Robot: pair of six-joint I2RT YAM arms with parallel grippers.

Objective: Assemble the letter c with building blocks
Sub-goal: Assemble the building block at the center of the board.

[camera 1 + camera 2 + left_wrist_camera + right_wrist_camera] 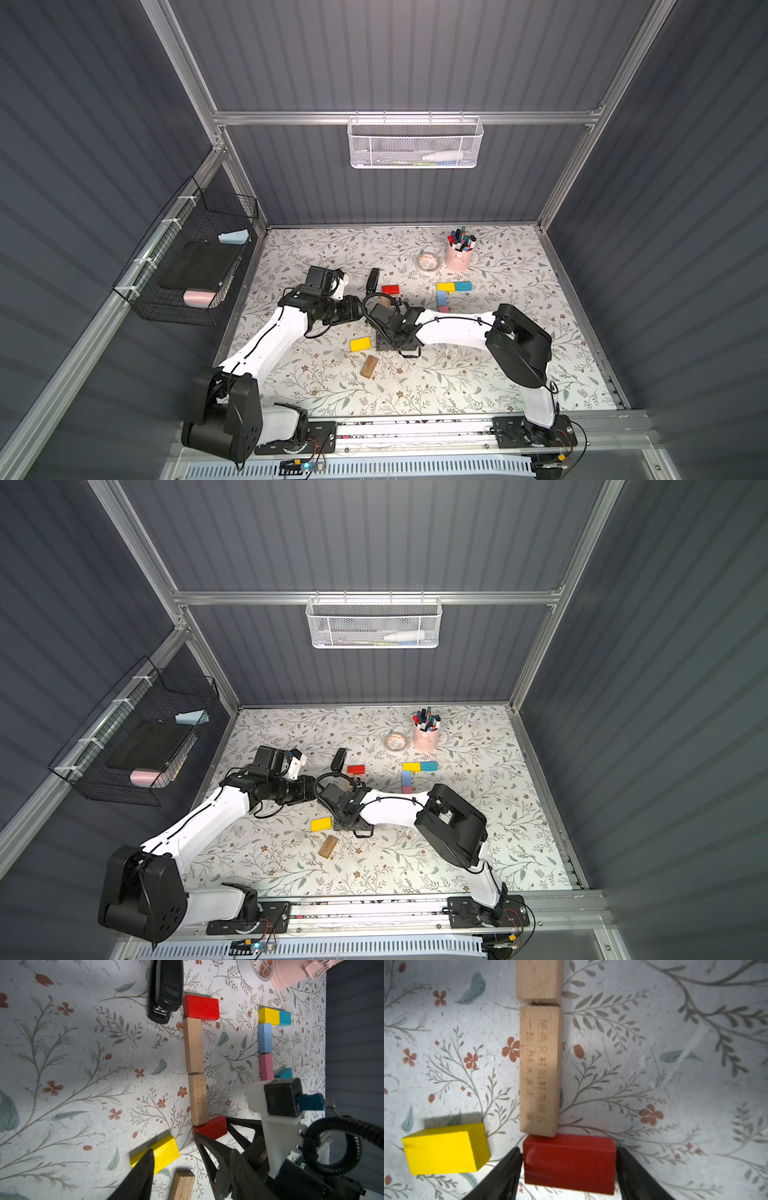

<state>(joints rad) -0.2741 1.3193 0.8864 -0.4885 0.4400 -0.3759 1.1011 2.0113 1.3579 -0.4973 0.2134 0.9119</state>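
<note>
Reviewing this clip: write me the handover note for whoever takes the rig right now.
Left gripper: open, empty.
Right gripper: jaws flank the lower red block; grip unclear.
Done: C laid out from upper red block, plain wood block, engraved wood block, lower red block.
Another coloured group lies beside it.
Loose: yellow block, dark wood block.
Left: clear the right gripper without nudging the C.

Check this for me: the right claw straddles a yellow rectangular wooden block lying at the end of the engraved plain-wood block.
Wrong colour. The right claw straddles a red rectangular wooden block, not a yellow one, lying at the end of the engraved plain-wood block; the right wrist view shows it.
</note>
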